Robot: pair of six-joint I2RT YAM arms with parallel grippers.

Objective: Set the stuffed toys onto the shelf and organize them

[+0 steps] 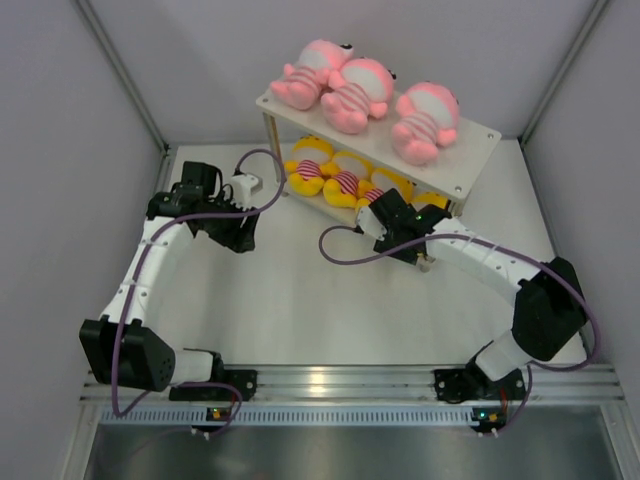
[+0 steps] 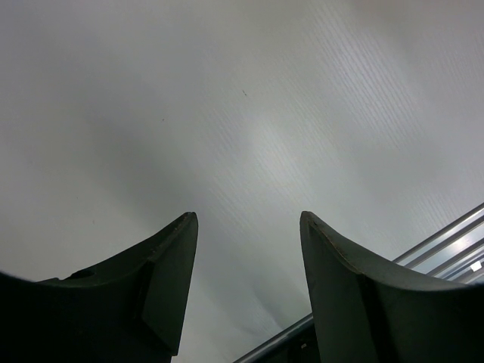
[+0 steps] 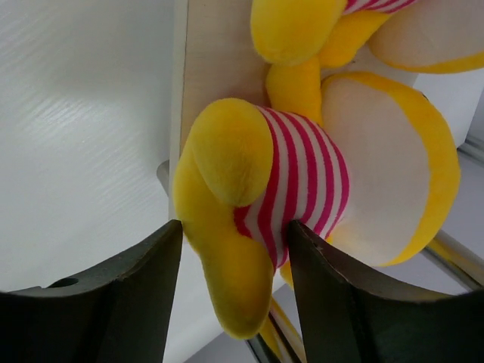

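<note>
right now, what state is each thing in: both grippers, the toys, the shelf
left gripper: open, empty, over bare table
near yellow toy: lying at the lower tier's edge
right gripper: open, one finger on each side of the near yellow toy's leg
pink toys: three, lying on the top tier
other yellow toys: lying on the lower tier
shelf: upright

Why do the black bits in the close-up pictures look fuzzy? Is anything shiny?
Left wrist view: the left tool sits very near the lens, so its fingers look dark and soft-edged; the table has a pale bright patch. Right wrist view: the right tool is fuzzy too, while the yellow toy looks sharper. Top view: glare on the metal rail.
</note>
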